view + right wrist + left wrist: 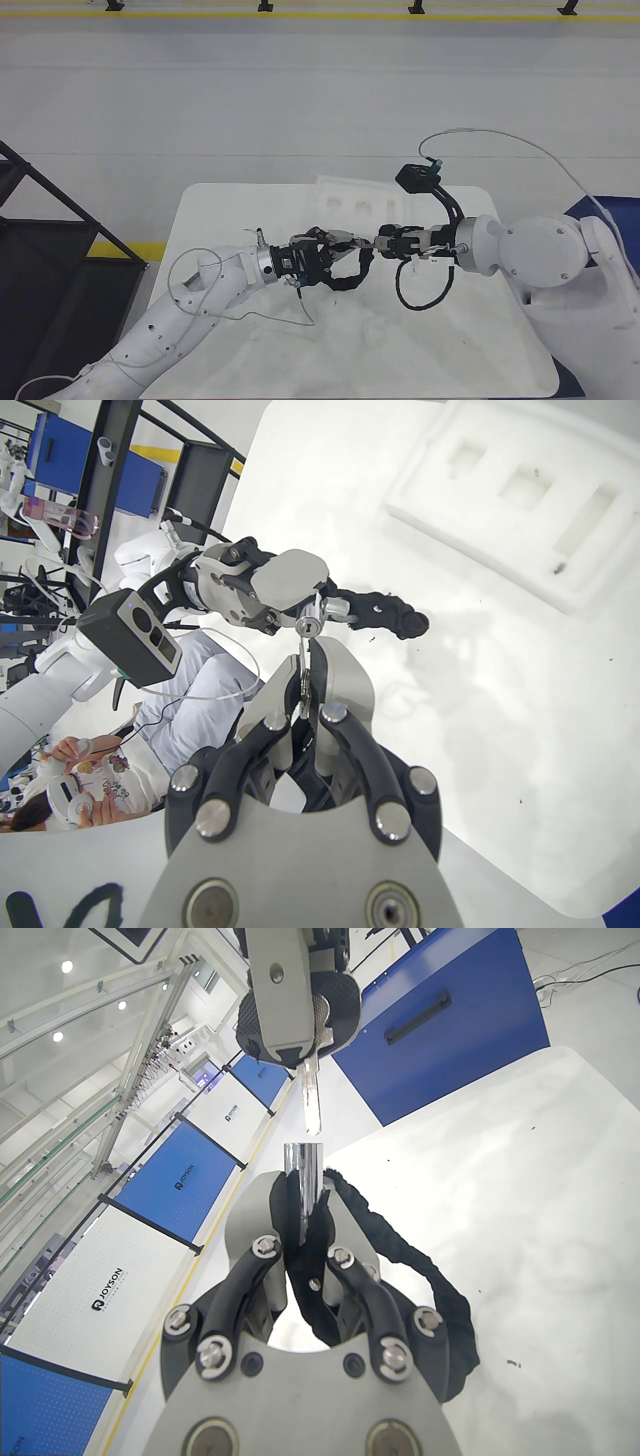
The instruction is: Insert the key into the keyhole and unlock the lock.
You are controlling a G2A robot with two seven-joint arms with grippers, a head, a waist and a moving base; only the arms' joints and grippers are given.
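key lined up nose-to-nose with the lock, not in yet
right gripper (306,656) is clamped on the flat silver metal key (311,1098), left gripper (302,1193) pinches the chrome cylinder lock (303,1163) above the white table (480,330). key sits just right of the lock, blade pointing left along the cylinder's axis. left wrist view shows the gap at the tip, right wrist view shows the keyhole (308,627) face-on.
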